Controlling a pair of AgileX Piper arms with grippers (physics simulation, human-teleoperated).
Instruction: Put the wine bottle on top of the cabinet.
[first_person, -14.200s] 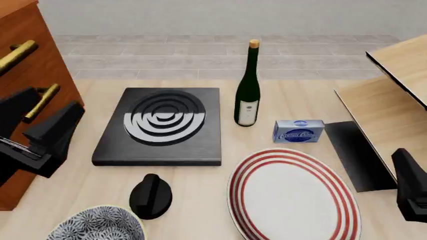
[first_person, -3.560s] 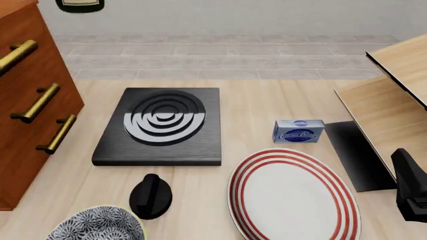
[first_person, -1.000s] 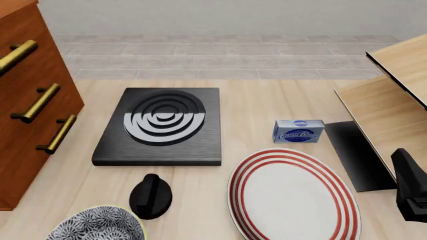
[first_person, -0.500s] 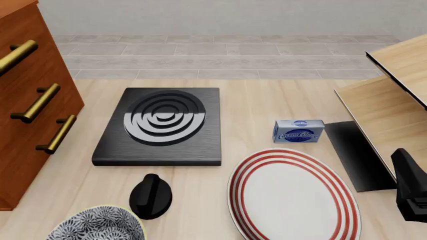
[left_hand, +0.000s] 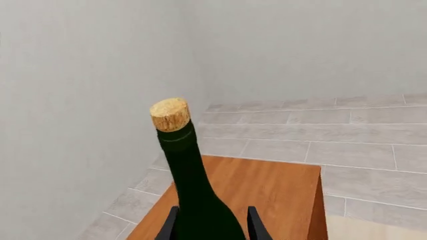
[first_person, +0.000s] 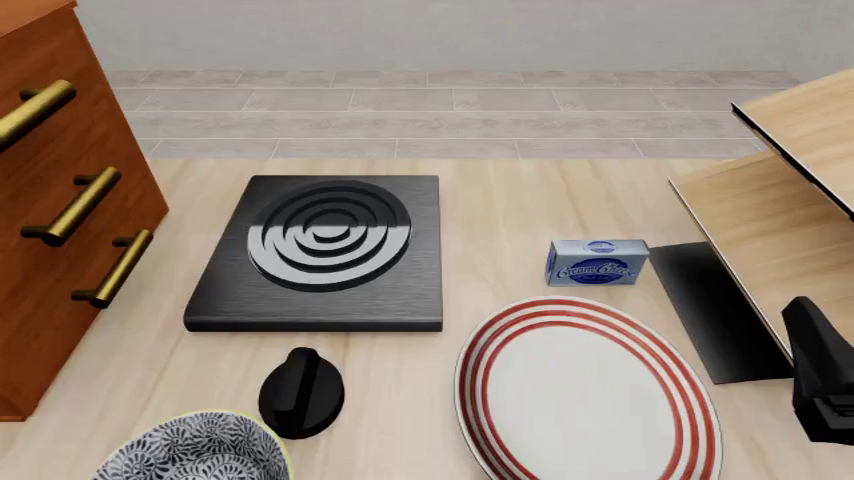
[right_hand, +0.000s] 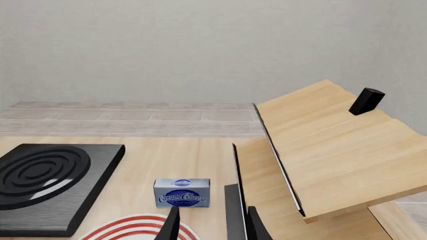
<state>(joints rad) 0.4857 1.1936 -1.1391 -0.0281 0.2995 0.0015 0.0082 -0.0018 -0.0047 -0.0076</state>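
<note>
Light wooden table with hotplate, striped plate, blue box, patterned bowl.

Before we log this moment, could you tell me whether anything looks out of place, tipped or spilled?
Nothing stands out. The wine bottle is upright between the left gripper fingers, above the cabinet top; whether it rests there is unclear. On the table, the burner plate, striped plate and blue box sit flat and intact.

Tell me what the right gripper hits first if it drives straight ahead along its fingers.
Most likely the black-edged upright panel of the pale wood shelf unit, which stands directly in front of the right gripper, between its fingertips. The blue cream cheese box sits off that line to one side. Depth is hard to judge.
</note>
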